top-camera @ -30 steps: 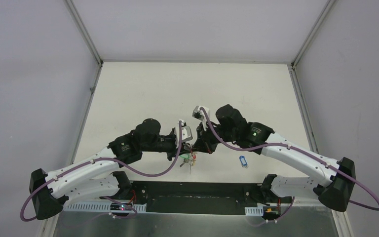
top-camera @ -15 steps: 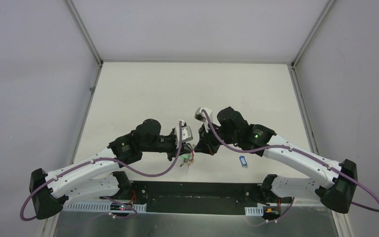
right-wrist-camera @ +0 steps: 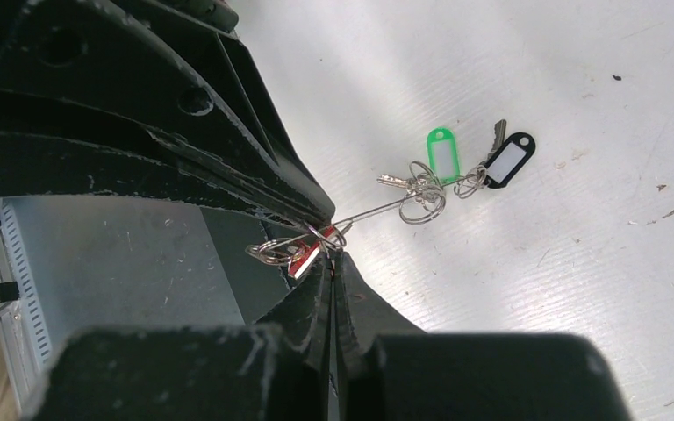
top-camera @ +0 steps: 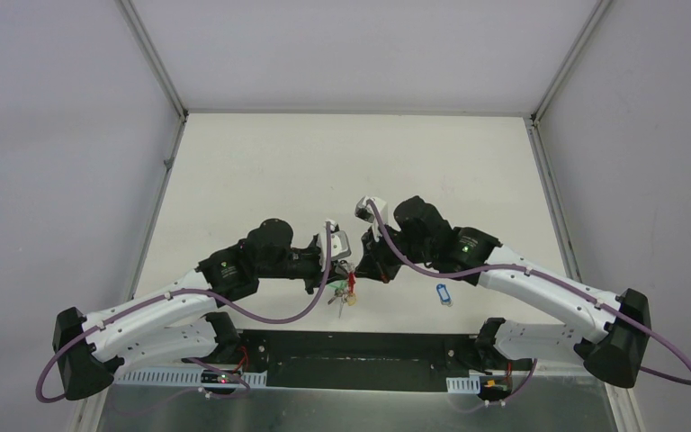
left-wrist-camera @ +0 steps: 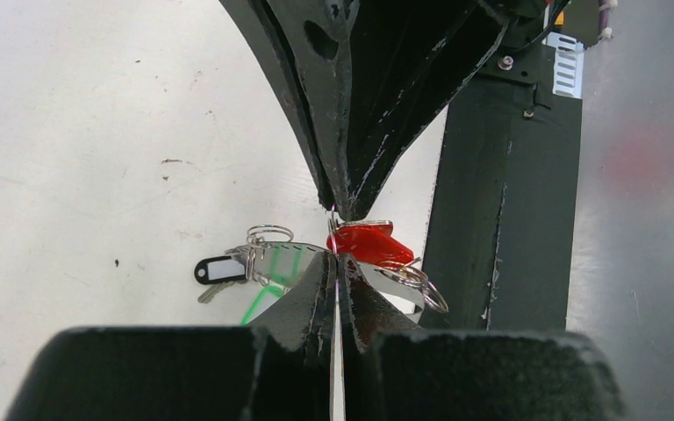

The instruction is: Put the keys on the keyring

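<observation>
Your left pincer (top-camera: 345,272) and right pincer (top-camera: 363,268) meet tip to tip near the white desk's (top-camera: 324,162) front edge, both pinched shut. The left clamps the thin silver wire keyring (right-wrist-camera: 373,210). A red-tagged silver key (left-wrist-camera: 369,243) sits at the pinch; whether the right grips it is unclear. 1 blue-tagged silver key (top-camera: 444,294) lies loose on the desk to their right, nearer your right arm, lengthwise roughly front to back.

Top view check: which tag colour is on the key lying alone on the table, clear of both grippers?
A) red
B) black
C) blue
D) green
C: the blue-tagged key lies by itself on the table, while the red tag, green tag and black tag cluster along the keyring.
</observation>
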Controlling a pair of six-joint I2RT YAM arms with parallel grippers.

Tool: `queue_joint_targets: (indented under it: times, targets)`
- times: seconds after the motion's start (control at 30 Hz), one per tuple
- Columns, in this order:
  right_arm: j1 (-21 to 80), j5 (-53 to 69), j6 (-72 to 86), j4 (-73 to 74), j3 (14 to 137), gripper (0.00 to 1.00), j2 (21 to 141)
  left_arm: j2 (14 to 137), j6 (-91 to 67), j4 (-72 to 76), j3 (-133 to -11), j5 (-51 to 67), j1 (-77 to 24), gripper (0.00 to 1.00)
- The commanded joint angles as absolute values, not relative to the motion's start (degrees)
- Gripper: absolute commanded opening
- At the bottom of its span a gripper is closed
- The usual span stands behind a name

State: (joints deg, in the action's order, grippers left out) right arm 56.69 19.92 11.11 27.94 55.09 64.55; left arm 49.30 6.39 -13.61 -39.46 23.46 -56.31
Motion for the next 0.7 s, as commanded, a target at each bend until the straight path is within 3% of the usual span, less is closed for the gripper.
queue_joint_targets:
  times: [0.0, 0.67]
  targets:
    - [56.3, 15.6, 9.6, 31.1, 54.7, 0.0, 63.8, 47.2, 5.5, -10.6, -39.8, 23.7, -57.1, 0.0]
    - [56.3, 22.7, 3.5, 33.1, 59.2, 0.0, 61.0, 47.1, 6.1, -10.8, -40.2, 23.5, -57.2, 0.0]
